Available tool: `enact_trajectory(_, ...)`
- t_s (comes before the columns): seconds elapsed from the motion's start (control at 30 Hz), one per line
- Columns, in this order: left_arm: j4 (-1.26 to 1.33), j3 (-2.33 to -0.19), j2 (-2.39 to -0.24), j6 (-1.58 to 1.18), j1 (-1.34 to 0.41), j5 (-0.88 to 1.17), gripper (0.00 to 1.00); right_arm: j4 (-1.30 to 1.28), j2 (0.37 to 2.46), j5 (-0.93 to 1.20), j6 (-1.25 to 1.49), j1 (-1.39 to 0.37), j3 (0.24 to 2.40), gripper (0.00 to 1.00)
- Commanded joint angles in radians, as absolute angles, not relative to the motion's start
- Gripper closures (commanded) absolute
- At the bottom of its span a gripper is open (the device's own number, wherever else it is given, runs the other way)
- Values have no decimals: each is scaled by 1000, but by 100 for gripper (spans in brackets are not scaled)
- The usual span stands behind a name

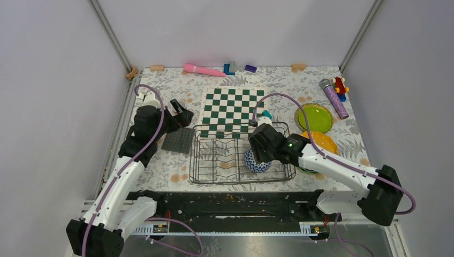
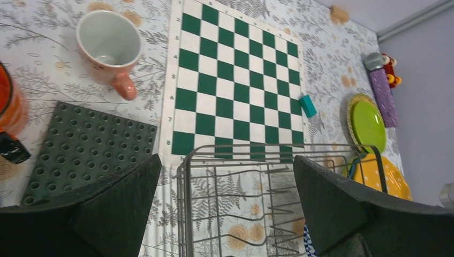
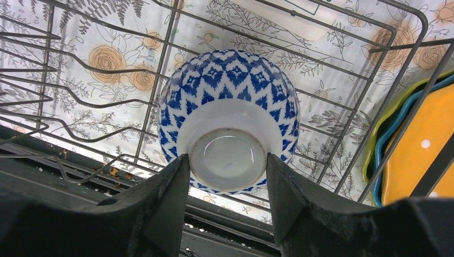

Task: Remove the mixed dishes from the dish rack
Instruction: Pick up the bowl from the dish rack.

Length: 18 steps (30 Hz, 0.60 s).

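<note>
The dark wire dish rack (image 1: 214, 155) stands mid-table. The blue-and-white bowl (image 1: 251, 163) lies in its right end, foot towards the right wrist camera (image 3: 230, 96). My right gripper (image 3: 227, 158) is shut on the bowl's foot ring, one finger on each side. My left gripper (image 2: 226, 160) is open and empty above the rack's far left corner (image 2: 184, 176). The pink mug (image 2: 110, 45) and orange cup (image 2: 10, 107) stand on the table to the left. A lime green plate (image 1: 313, 118) lies to the right. The yellow-orange plate (image 1: 321, 142) lies stacked on teal (image 3: 383, 160) and green ones. The small grey cup is out of view.
The green-and-white chessboard (image 1: 233, 110) lies behind the rack, with a small teal block (image 1: 266, 114) at its right edge. A dark grey studded mat (image 1: 177, 141) lies left of the rack. A pink toy (image 1: 203, 70), small blocks (image 1: 229, 68) and a purple microphone (image 1: 334, 98) lie further back.
</note>
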<state>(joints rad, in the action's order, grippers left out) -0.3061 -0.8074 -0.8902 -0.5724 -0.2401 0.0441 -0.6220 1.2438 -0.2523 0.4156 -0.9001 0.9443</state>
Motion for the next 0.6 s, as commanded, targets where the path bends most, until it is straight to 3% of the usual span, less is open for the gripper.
enact_trajectory(0.0,-245,-828,-861,-554,-240,173,1,-518,1141,-249,446,-875,908,85)
enact_trajectory(0.27,-130,-810,-860,-585,-240,444,1,-358,898,-170,491,-808,772,87)
enact_trajectory(0.43,90,-765,-909,-705,-244,713,1,-234,744,-184,509,-799,698,89)
enact_trajectory(0.57,269,-750,-964,-789,-298,810,1,-87,634,-206,535,-799,622,90)
